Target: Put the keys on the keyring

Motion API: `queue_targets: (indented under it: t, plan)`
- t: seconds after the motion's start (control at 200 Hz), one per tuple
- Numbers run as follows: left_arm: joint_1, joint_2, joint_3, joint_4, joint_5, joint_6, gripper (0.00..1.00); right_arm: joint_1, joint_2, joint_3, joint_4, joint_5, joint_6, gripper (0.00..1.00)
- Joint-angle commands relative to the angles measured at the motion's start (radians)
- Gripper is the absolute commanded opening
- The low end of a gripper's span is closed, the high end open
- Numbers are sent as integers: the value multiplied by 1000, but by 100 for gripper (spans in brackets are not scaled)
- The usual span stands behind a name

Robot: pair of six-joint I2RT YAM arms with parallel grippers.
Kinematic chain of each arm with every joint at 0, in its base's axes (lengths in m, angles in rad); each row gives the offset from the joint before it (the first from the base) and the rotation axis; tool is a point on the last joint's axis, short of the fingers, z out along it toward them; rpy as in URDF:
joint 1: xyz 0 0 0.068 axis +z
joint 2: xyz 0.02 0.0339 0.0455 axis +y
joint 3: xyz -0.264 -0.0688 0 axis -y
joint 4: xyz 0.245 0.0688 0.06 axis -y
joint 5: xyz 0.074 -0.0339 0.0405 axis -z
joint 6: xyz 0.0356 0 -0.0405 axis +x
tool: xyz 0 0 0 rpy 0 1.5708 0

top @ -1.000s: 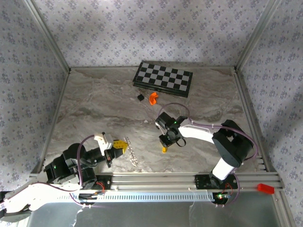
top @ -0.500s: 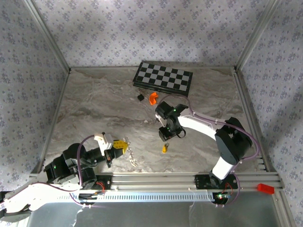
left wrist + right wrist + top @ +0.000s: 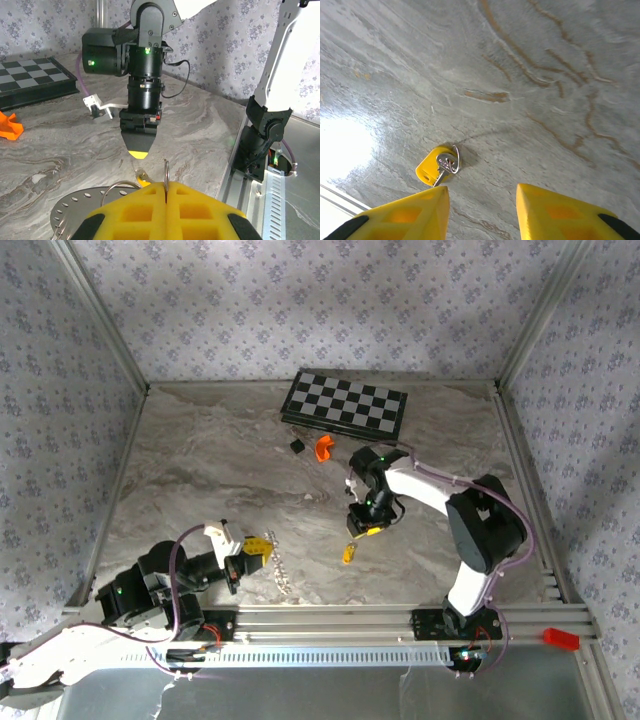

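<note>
The keys (image 3: 437,165) are one small yellow tag with a short silver blade and a tiny ring, lying flat on the marble; they also show in the top view (image 3: 348,554) and past the left fingers (image 3: 143,176). My right gripper (image 3: 482,200) hangs open just above and beside them, nothing between its yellow fingers (image 3: 415,210); it points straight down (image 3: 364,530). My left gripper (image 3: 165,186) is shut on a thin ring of the keyring (image 3: 166,171), held upright. The silvery holed disc of the keyring (image 3: 279,568) hangs from the left gripper (image 3: 256,546).
A chessboard (image 3: 345,405) lies at the back, with an orange curved piece (image 3: 325,448) and a small black cube (image 3: 296,445) in front of it. Metal rails (image 3: 400,620) run along the near edge. Patterned walls close in three sides.
My right gripper rose off the keys and swung slightly right, jaws wider than before. The keys stayed on the table. The left gripper stayed put with the keyring.
</note>
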State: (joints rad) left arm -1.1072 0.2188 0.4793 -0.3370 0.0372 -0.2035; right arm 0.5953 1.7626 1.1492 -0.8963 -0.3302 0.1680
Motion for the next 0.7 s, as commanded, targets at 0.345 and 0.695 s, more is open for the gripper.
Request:
queue_targets:
  t: [0.345,0.695]
  plan:
    - [-5,8,21,71,21,0,0,21,78,16,16,-67,-13,33]
    - [-5,7,22,70,22,2,0,32,94,26,16,-74,-14,27]
